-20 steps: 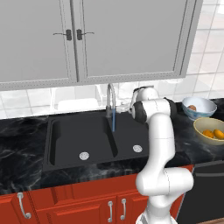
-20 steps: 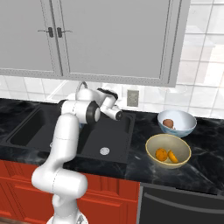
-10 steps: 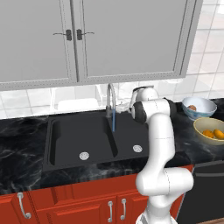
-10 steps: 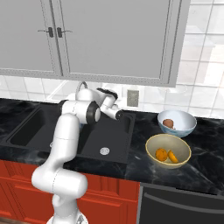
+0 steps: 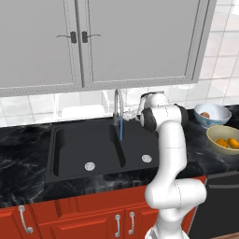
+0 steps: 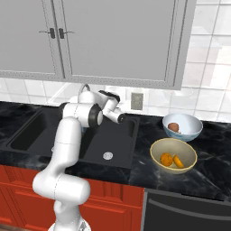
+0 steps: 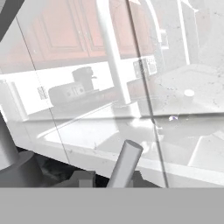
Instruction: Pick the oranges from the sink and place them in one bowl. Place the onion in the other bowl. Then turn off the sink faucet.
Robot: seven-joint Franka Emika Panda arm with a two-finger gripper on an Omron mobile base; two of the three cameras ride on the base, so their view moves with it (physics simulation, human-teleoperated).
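Reaching with the white arm's two-finger gripper to the small side lever of the slim silver gooseneck faucet behind the wide black double-basin sink, jaws apart with the lever between them, though actual hold on it not determinable. Water running into the sink, two bright oranges sitting in the yellow-tan bowl and the reddish-brown onion in the pale blue-white bowl on the black marble counter. Risking, by judgement, slipping off the thin rounded lever mid-swing and leaving the tap running.
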